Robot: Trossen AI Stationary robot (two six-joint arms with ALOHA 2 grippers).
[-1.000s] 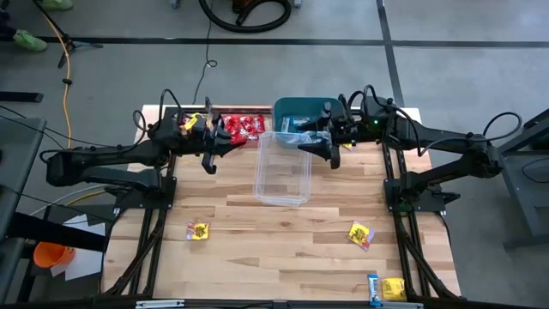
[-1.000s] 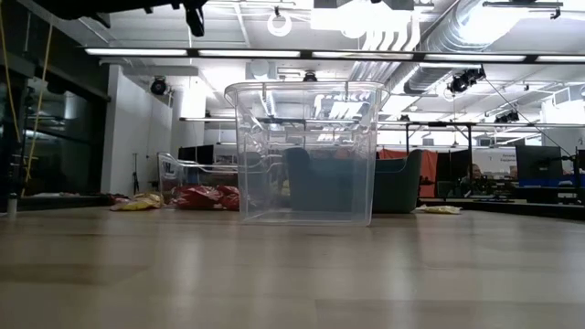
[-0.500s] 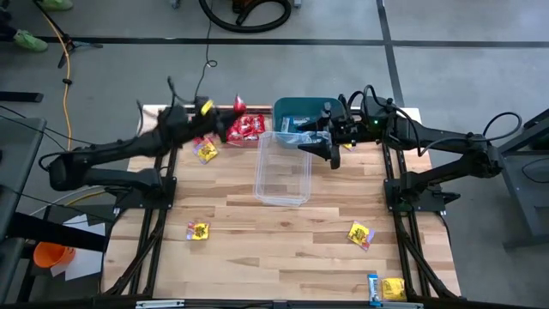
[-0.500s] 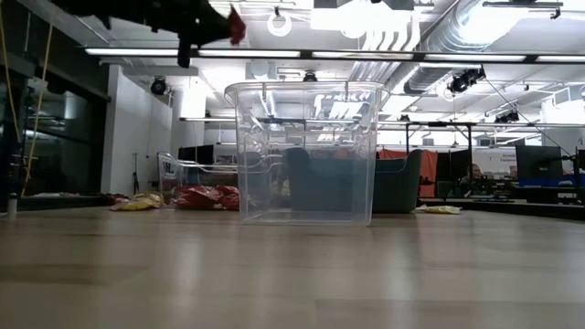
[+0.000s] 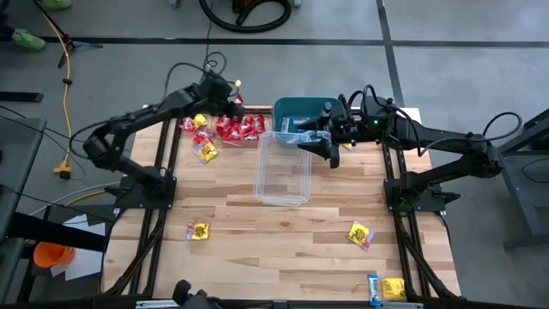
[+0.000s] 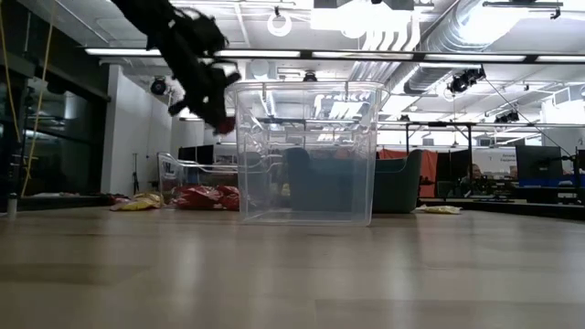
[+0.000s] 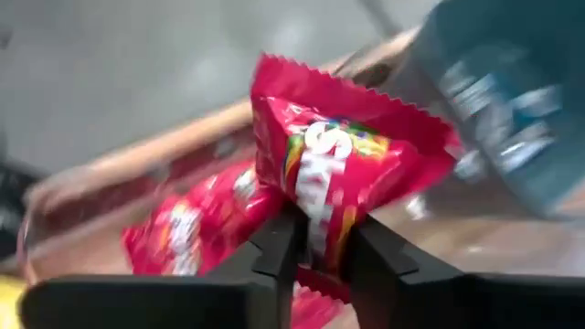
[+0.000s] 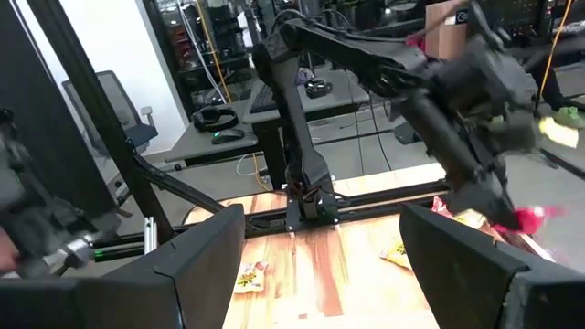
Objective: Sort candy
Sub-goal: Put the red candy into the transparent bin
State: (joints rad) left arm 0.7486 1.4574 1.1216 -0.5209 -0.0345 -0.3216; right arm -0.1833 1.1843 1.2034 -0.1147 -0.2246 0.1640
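Observation:
My left gripper (image 5: 226, 105) hangs over the far left of the table, above the pile of red candy (image 5: 237, 127), and is shut on one red packet (image 7: 352, 169); the low view shows it left of the clear tub (image 6: 306, 151). My right gripper (image 5: 316, 142) hovers open and holds nothing, between the teal bin (image 5: 300, 109) and the clear tub's (image 5: 283, 167) far right corner. Loose yellow packets lie flat on the wood (image 5: 206, 153) (image 5: 198, 230) (image 5: 360, 233). My left gripper (image 7: 320, 236) pinches the red packet between its two fingers at one short end (image 7: 315, 208). The rest of the packet stands free beyond the fingertips, lifted clear of the table. In the low view the fingers slant down toward the pile, with the packet (image 6: 225, 121) at their tips.
A shallow clear tray (image 6: 183, 169) stands at the far left by the red pile. A yellow packet (image 5: 394, 288) and a light blue one (image 5: 374, 288) lie at the near right corner. The near half of the wooden table (image 5: 274, 249) is bare between the scattered packets.
My left arm has swung from beside the clear tub's left side up and toward the far edge, its elbow rising, then brought the gripper down over the red pile, carrying the red packet. My right arm has kept still.

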